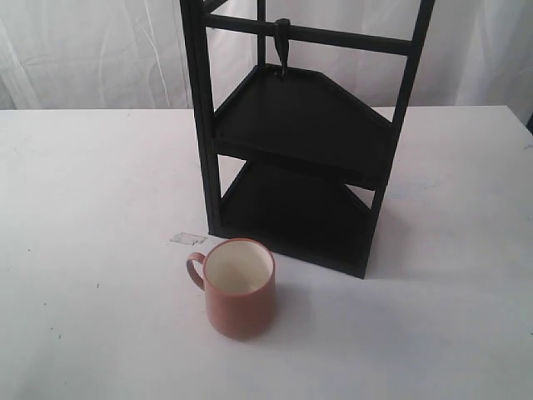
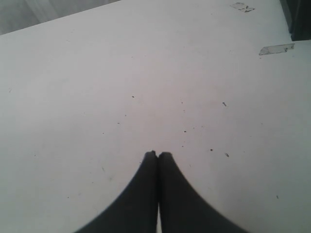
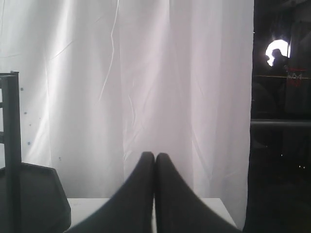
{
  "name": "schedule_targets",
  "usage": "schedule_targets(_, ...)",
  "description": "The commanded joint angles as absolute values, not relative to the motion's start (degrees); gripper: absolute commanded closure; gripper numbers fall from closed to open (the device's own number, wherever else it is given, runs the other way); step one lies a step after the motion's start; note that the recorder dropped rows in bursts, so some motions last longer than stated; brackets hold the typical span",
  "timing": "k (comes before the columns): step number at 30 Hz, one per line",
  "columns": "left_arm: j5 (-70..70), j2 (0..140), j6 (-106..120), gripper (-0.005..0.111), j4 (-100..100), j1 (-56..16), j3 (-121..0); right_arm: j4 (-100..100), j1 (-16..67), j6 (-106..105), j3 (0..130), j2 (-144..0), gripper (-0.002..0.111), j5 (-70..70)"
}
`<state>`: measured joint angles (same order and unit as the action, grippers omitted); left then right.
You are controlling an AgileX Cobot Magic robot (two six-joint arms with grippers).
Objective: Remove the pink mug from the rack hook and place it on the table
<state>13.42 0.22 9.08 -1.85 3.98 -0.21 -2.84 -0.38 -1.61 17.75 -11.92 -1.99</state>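
Note:
The pink mug (image 1: 239, 287) stands upright on the white table (image 1: 92, 217), just in front of the black rack (image 1: 300, 133), its handle pointing left. The rack hook (image 1: 282, 48) hangs bare from the top crossbar. Neither arm shows in the exterior view. In the left wrist view my left gripper (image 2: 158, 155) is shut with nothing in it, over bare tabletop (image 2: 121, 73). In the right wrist view my right gripper (image 3: 154, 156) is shut and holds nothing, facing a white curtain, with the rack's edge (image 3: 10, 145) off to one side.
A scrap of clear tape (image 1: 186, 238) lies on the table left of the rack's foot; the tape (image 2: 276, 49) also shows in the left wrist view. A white curtain (image 1: 83, 50) hangs behind the table. A dark area (image 3: 282, 121) lies beside the curtain.

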Motion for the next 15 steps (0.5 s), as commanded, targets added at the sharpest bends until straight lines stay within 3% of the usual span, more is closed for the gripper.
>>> schedule_targets(1, 13.36, 0.0, 8.99, 0.107, -2.25, 3.64, 0.0, -2.95, -0.65, -1.5, 17.5, -11.6, 0.108, -2.78)
schedule_targets(12, 13.36, 0.0, 8.99, 0.107, -2.25, 3.64, 0.0, -3.0, -1.41, -1.22, 0.0, -4.27, 0.108, -7.27)
schedule_targets(15, 13.36, 0.0, 8.99, 0.107, -2.25, 3.64, 0.0, -2.83, -2.6, -1.22, 0.0, 0.0, 0.108, 12.89)
